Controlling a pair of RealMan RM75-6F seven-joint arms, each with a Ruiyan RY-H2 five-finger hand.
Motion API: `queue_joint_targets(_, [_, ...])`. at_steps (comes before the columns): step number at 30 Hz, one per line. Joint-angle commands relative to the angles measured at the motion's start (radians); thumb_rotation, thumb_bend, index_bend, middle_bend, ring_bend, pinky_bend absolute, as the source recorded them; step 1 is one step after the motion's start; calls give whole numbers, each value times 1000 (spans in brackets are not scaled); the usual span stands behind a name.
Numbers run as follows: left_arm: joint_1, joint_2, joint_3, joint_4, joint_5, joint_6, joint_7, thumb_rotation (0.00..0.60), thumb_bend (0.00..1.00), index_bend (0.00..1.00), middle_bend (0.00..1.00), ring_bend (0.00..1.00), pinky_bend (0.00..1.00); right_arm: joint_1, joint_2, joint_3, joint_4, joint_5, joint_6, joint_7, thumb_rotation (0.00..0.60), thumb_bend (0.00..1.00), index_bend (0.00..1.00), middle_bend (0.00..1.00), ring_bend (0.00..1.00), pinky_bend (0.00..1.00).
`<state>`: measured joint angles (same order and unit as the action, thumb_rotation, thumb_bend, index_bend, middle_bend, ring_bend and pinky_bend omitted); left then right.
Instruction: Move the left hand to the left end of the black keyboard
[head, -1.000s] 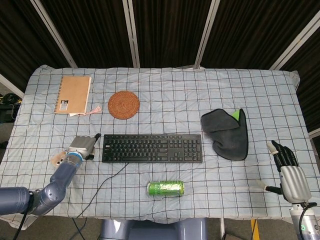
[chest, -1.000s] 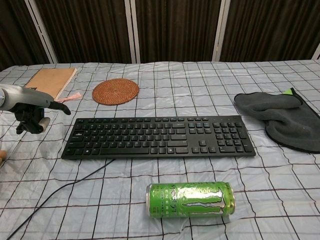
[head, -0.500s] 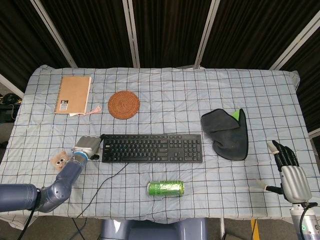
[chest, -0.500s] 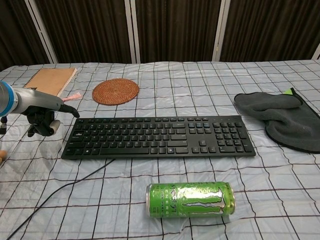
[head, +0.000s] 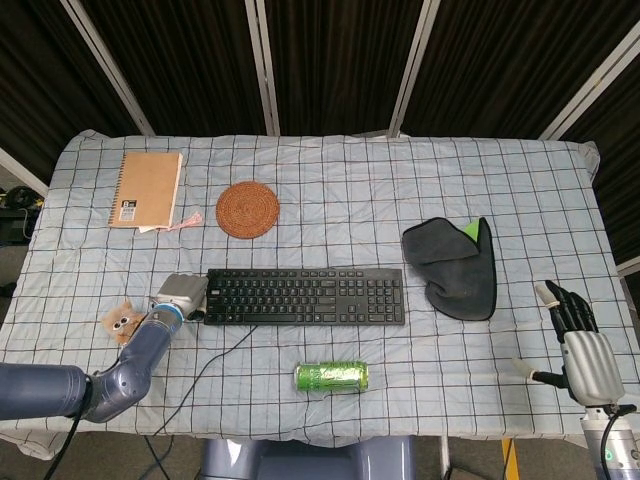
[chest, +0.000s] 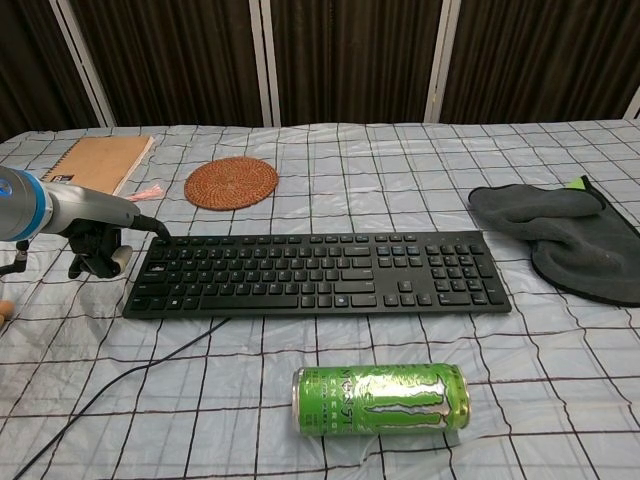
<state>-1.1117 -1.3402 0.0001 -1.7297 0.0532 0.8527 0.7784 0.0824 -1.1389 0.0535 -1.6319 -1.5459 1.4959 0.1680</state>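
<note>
step: we've got the left hand (head: 183, 293) right at the black keyboard (head: 305, 296)'s left end, basically arrived
grip: can't tell, nothing visibly held
next: we'd just settle it against that end

The left hand (head: 183, 294) sits low at the left of the head view, fingers extended toward the right, holding nothing; the right hand (head: 580, 340) rests at the lower right edge, fingers apart and empty
</note>
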Motion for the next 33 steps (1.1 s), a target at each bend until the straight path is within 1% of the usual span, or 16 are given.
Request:
queue_joint_targets(1, [-4, -6, 5, 7, -2, -3, -7, 600, 806, 0, 850, 723, 520, 0, 0, 0, 0, -1, 1, 0, 600, 72, 34, 0, 0, 0])
queue_joint_targets(4, [-12, -12, 19, 9, -9, -7, -5, 600, 806, 0, 850, 723, 519, -1, -1, 1, 1, -1, 2, -1, 600, 72, 34, 0, 0, 0])
queue_joint_targets(22, [-21, -12, 42, 1, 10, 1, -40, 600, 808, 0, 850, 723, 520, -2, -2, 2, -2, 0, 3, -3, 600, 73, 34, 0, 0, 0])
queue_joint_targets(29, [-13, 8, 29, -19, 49, 14, -78, 600, 808, 0, 849, 723, 520, -2, -2, 2, -1, 0, 3, -4, 600, 72, 34, 0, 0, 0])
queue_joint_targets(33, [1, 48, 6, -65, 101, 37, -117, 600, 809, 0, 846, 721, 519, -2, -1, 3, 0, 1, 4, -2, 600, 71, 34, 0, 0, 0])
